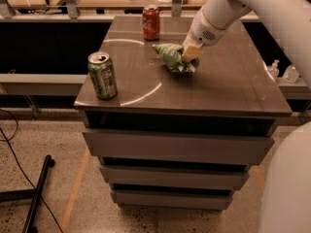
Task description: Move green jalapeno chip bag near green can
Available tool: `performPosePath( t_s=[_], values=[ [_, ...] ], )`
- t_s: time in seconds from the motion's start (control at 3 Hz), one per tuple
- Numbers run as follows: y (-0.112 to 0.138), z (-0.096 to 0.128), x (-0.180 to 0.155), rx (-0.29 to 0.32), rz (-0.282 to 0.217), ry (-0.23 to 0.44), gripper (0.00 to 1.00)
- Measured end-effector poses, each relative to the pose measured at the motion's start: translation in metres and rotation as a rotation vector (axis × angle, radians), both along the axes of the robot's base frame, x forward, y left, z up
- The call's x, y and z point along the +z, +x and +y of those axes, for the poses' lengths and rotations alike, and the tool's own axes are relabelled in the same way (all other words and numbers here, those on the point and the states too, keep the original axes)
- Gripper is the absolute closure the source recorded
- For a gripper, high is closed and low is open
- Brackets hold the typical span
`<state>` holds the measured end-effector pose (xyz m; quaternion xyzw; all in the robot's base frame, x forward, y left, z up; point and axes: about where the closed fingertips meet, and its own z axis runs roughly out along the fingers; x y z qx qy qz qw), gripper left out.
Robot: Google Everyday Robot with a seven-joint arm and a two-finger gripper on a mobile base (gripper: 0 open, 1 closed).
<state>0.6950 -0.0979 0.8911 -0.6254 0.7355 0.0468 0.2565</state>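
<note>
The green jalapeno chip bag (pixel 171 56) is a crumpled bright green bag with white patches, in the middle of the cabinet top (pixel 228 89). My gripper (pixel 190 57) comes down from the upper right on a white arm and sits on the bag's right end, shut on it. The green can (pixel 102 75) stands upright near the front left corner of the top, well to the left of the bag, with a gap of bare surface between them.
A red cola can (pixel 151 22) stands at the back of the top, behind the bag. The cabinet has several drawers below. A workbench with clutter runs behind. A black stand leg and cable lie on the floor at left.
</note>
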Motion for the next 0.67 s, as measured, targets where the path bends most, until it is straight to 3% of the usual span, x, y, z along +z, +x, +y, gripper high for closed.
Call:
performPosePath(
  t_s=[0.33, 0.67],
  values=[
    [-0.023, 0.016, 0.025, 0.043, -0.045, 0.029, 1.0],
    [-0.035, 0.026, 0.033, 0.071, -0.059, 0.038, 1.0]
  ],
)
